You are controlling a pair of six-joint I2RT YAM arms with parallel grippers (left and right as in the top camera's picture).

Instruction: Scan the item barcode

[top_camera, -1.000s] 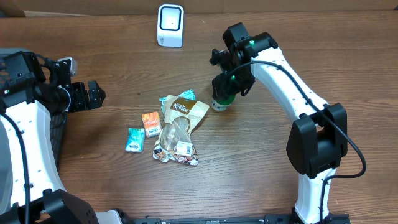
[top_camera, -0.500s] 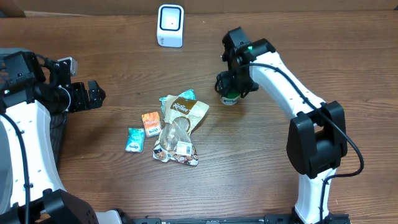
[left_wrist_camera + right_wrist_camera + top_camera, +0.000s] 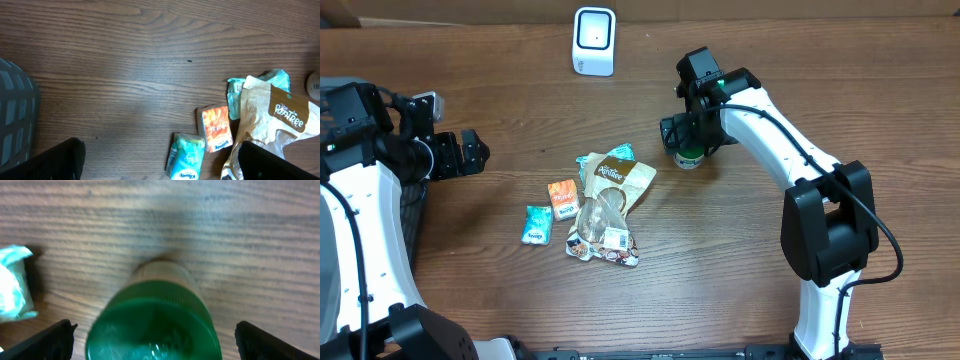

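Your right gripper hangs straight over the jar. Its jaws are spread wide, one on each side of the green lid, and grip nothing. The wrist view shows a gap on both sides, narrower on one. The jar stands upright on the table, near the scanner on the right arm's side of it, and closer to the arm bases than the scanner is. Your left gripper is also spread and empty, well apart from the scanner on the other side.

Watch the centring first. If the jaws close with the lid off-centre, one finger will likely touch early and push the jar sideways or tip it. A round jar on its side would probably roll.

A pinch on the lid alone may let the jar twist or slip on the way to the scanner.

You cannot see from here where the barcode sits. If the fingers cover it, or it faces away from the scanner, the scan will likely fail.

The nearest packet lies closer to the scanner than the jar, close enough for a skidding jar to hit it.
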